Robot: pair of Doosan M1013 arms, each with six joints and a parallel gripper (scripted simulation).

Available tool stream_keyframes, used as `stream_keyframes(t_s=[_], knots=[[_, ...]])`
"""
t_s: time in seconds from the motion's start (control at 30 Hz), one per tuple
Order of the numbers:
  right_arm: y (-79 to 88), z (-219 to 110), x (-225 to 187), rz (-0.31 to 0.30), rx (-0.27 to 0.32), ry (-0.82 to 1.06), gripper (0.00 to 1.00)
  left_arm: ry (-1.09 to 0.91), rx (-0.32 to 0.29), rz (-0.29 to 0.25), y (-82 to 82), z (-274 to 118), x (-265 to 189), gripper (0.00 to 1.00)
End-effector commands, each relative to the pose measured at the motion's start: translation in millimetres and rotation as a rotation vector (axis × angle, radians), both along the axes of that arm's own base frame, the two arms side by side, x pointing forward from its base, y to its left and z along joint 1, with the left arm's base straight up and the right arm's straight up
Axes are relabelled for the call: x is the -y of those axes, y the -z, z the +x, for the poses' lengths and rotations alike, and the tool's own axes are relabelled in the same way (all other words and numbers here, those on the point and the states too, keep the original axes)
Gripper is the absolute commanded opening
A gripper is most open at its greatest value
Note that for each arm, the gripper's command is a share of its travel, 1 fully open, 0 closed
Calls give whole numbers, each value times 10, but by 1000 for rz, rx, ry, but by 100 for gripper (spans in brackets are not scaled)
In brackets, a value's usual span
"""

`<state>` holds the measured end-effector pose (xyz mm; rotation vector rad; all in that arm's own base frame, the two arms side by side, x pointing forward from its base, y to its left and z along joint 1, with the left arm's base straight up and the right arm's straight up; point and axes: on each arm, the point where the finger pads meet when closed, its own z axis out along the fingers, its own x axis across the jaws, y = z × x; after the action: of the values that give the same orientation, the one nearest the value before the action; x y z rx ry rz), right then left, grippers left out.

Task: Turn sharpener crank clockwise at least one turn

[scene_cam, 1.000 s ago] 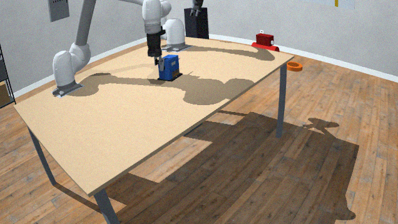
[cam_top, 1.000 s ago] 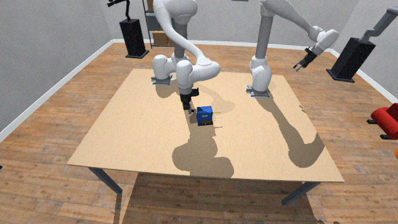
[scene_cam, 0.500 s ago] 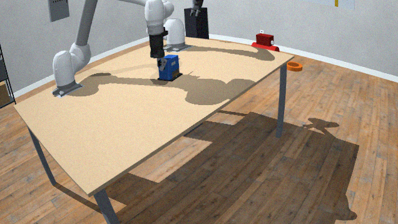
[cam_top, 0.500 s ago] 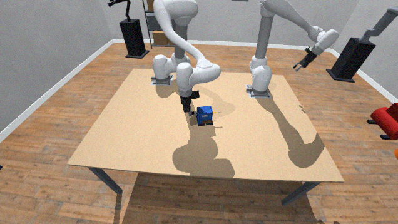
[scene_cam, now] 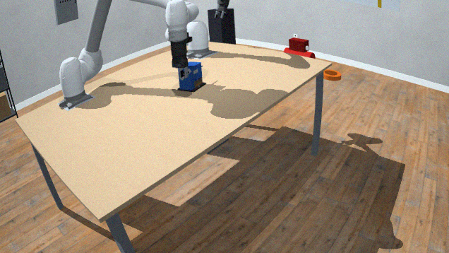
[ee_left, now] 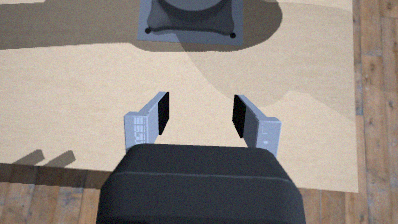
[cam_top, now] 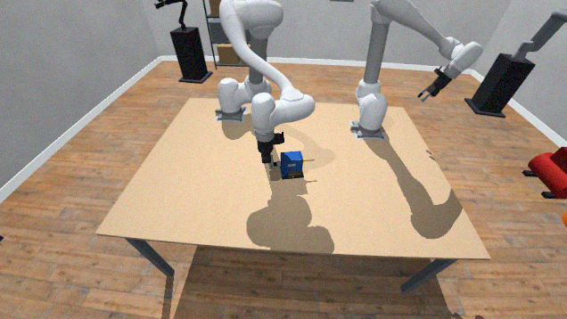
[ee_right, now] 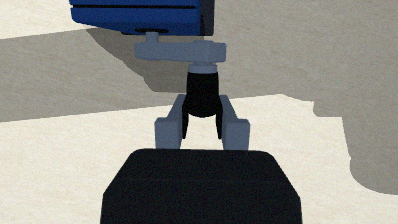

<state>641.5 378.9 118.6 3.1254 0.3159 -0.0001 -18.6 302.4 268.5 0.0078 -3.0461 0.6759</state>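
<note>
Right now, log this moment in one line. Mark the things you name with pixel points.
right claw (cam_top: 274, 164) (ee_right: 202, 125): shut on black crank knob (ee_right: 202, 94) | left claw (cam_top: 423, 94) (ee_left: 201, 114): open, empty | sharpener (cam_top: 291, 163) (scene_cam: 190, 75) (ee_right: 137, 15): upright on table (cam_top: 214, 196) (scene_cam: 123, 141) (ee_left: 65, 100)

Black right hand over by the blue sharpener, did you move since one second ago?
Yes. In the exterior view, the black right hand went rightward and down, against the blue boxy sharpener.
</note>
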Motion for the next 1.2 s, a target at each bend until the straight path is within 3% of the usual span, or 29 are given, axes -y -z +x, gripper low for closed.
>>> stream_keyframes(t_s=[0.0, 1.17], knots=[[21, 29, -8, 1, 1, 0, 0, 0, 0, 1, -4, -1, -3, 100], [397, 130, -29, 1, 1, 0, 0, 0, 0, 1, -4, -1, -3, 100]])
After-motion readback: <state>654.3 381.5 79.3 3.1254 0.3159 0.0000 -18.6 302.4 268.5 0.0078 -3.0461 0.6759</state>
